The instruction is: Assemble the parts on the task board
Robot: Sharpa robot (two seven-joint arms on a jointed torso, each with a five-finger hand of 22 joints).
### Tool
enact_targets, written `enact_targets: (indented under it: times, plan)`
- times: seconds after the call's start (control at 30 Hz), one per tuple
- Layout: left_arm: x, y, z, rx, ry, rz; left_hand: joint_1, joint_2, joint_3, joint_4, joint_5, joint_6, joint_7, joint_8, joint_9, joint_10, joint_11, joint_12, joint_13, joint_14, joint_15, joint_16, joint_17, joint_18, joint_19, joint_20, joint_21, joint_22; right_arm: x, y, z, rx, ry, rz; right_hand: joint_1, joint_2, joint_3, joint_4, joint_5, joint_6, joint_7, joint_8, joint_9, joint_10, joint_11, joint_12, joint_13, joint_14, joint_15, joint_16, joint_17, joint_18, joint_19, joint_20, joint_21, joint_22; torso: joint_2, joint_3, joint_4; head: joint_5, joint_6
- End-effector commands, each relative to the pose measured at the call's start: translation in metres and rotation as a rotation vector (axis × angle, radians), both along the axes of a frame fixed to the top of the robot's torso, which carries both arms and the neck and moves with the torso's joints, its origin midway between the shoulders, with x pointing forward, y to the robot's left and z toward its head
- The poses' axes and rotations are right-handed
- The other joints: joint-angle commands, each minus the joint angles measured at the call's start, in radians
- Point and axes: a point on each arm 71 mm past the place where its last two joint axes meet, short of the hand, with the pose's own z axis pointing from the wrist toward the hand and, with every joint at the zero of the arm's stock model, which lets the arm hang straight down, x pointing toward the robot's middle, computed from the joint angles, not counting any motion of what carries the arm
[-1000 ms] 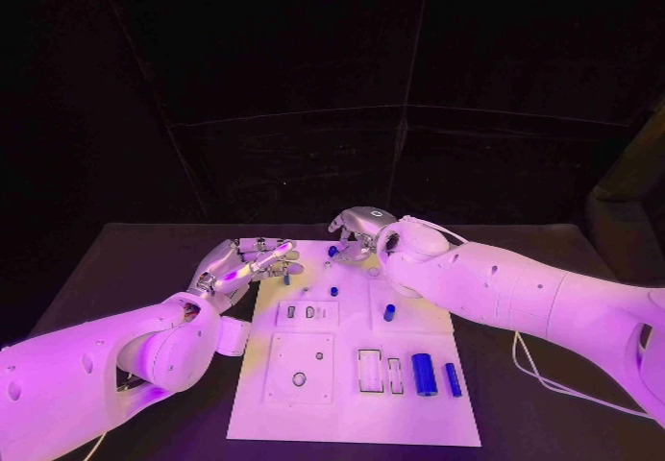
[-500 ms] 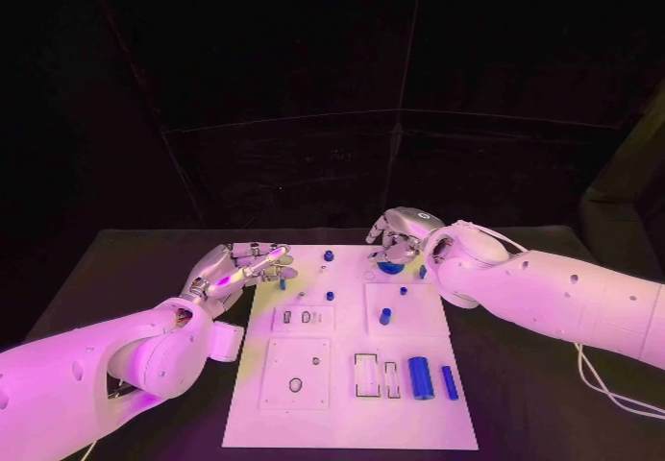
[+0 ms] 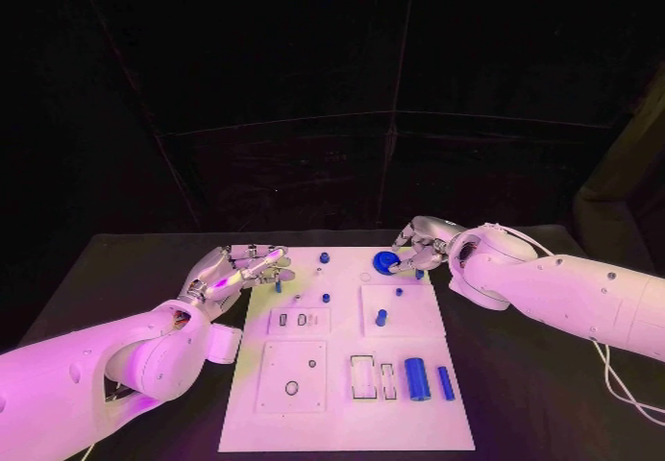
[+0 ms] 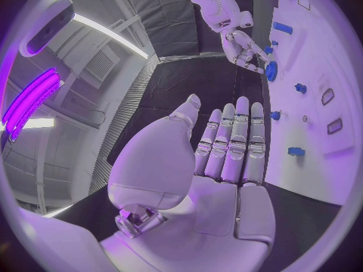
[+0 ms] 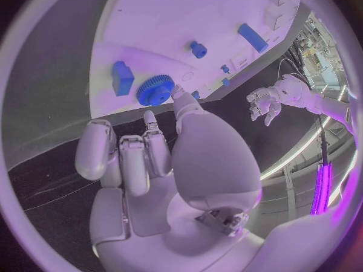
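The white task board (image 3: 347, 423) lies in the middle of the black table. A blue gear (image 3: 388, 261) lies flat near the board's far right corner. My right hand (image 3: 420, 245) hangs over that corner. In the right wrist view its thumb tip meets the rim of the gear (image 5: 155, 89), and the other fingers (image 5: 124, 157) are curled in around nothing. My left hand (image 3: 238, 269) hovers at the board's far left edge with fingers straight and nothing in the palm (image 4: 219, 157). A small blue part (image 3: 278, 283) stands just beside its fingertips.
A blue block (image 3: 420, 274) and a short peg (image 3: 399, 291) sit close to the gear. More small blue parts (image 3: 380, 317) dot the board's middle. A thick cylinder (image 3: 416, 373) and a thin bar (image 3: 445, 382) lie at its near right. Bare table (image 3: 540, 394) flanks the board.
The camera has shifted. Against the board, my right hand moved from the far middle to the far right corner, uncovering the gear. My left hand has barely moved.
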Motion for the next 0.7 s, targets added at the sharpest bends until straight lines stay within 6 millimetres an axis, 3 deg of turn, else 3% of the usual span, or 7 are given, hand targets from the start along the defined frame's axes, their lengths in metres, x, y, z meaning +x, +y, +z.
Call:
enact_targets:
  times: [0.03, 0.7]
  plan:
    - [0.0, -0.002, 0.001, -0.006, -0.007, -0.017, -0.004, 0.006, -0.002, -0.005, -0.004, 0.002, 0.005, -0.005, -0.001, 0.001, 0.004, -0.006, -0.001, -0.002, 0.006, -0.006, 0.002, 0.015, 0.005, 0.004, -0.004, -0.002, 0.002, 0.0, -0.003, -0.02, 0.044, -0.017, 0.014, 0.0, -0.002, 0.009, 0.005, -0.01, 0.002, -0.007, -0.001, 0.019, 0.002, 0.014, 0.113, 0.081, 0.007, 0.007, 0.144, -0.018, 0.006, 0.003, 0.008, 0.007, 0.0, -0.0019, 0.0032, -0.002, -0.003]
    - [0.001, -0.002, 0.0, -0.005, -0.001, -0.022, -0.003, 0.007, -0.001, -0.007, -0.004, 0.003, 0.005, -0.005, 0.0, 0.002, 0.003, -0.007, -0.001, -0.001, 0.006, -0.008, 0.002, 0.015, 0.006, 0.004, -0.005, -0.003, 0.007, 0.013, -0.003, -0.04, 0.018, -0.007, 0.032, 0.016, -0.005, 0.024, 0.019, -0.004, 0.003, 0.001, 0.001, 0.051, 0.004, 0.064, 0.173, 0.087, 0.01, 0.019, 0.175, -0.027, 0.029, 0.008, 0.036, 0.058, 0.001, -0.0029, 0.0028, -0.001, -0.009]
